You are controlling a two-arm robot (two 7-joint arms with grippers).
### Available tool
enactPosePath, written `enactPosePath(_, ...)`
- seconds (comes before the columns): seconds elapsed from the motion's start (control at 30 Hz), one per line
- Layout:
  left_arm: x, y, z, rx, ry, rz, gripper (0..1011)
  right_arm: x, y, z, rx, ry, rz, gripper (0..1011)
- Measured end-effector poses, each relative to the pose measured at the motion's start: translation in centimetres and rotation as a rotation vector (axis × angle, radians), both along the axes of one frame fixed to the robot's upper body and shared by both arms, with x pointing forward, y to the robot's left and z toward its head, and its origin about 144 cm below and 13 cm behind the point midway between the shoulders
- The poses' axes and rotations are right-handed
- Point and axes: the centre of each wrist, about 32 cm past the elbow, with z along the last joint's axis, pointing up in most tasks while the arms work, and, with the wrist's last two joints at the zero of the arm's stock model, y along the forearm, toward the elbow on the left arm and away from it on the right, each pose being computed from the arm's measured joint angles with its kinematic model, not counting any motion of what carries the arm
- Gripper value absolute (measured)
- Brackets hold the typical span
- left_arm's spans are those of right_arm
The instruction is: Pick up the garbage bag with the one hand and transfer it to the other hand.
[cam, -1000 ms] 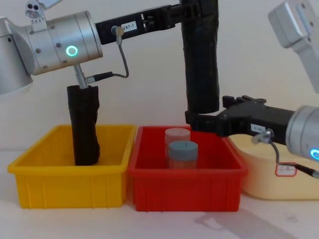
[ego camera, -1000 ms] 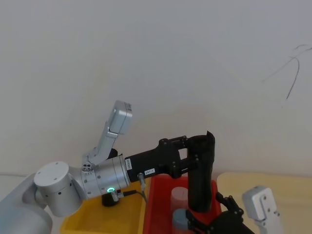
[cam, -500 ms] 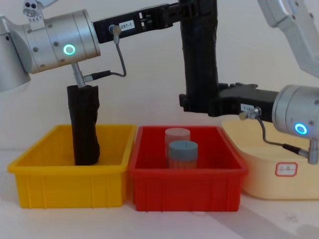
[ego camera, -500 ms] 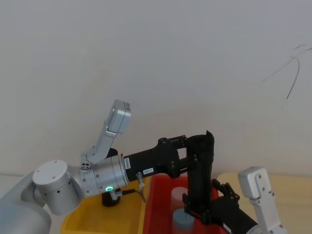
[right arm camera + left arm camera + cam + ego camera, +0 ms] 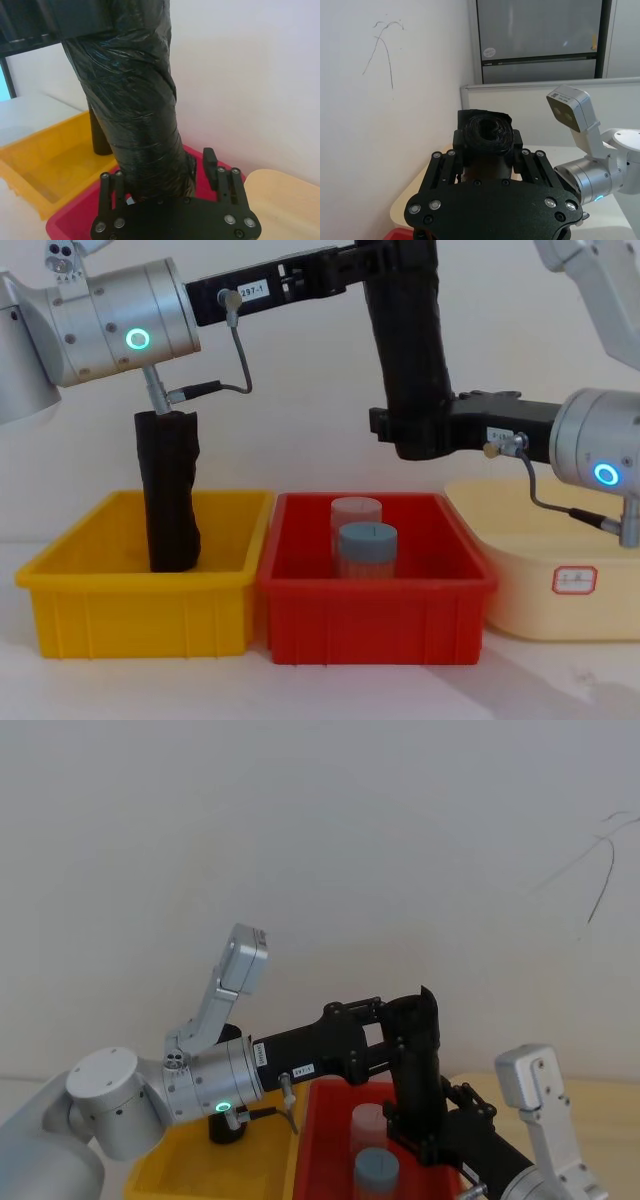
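Garbage bag (image 5: 412,350) clamped, left claw (image 5: 400,262) high, right claw (image 5: 412,432) low

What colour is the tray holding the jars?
The tray is red, clearest in the chest view.

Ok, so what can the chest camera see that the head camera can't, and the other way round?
Chest view: the right arm's blue ring light, the white sticker on the cream tub, the front wall of the yellow bin. Head view: thin dark scribbles on the wall. Both: the left gripper clamped on the top of the garbage bag, the right gripper at its lower end, above the red bin holding two jars.
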Motion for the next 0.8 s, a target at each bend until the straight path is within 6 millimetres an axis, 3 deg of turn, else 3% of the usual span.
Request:
enactPosePath(0.4, 0.0, 0.0, 0.0, 0.001, 0.0, -0.001, 504, 0.3, -1.2, -0.1, -0.018, 0.009, 0.04, 531)
enactPosePath(0.53, 0.0, 0.0, 0.0, 0.001, -0.001, -0.001, 575, 0.4, -1.5, -0.1, -0.024, 0.009, 0.048, 512)
enactPosePath(0.8, 0.0, 0.0, 0.0, 0.001, -0.001, -0.001, 832, 0.9, -2.2, 0.3, -0.022, -0.003, 0.044, 511)
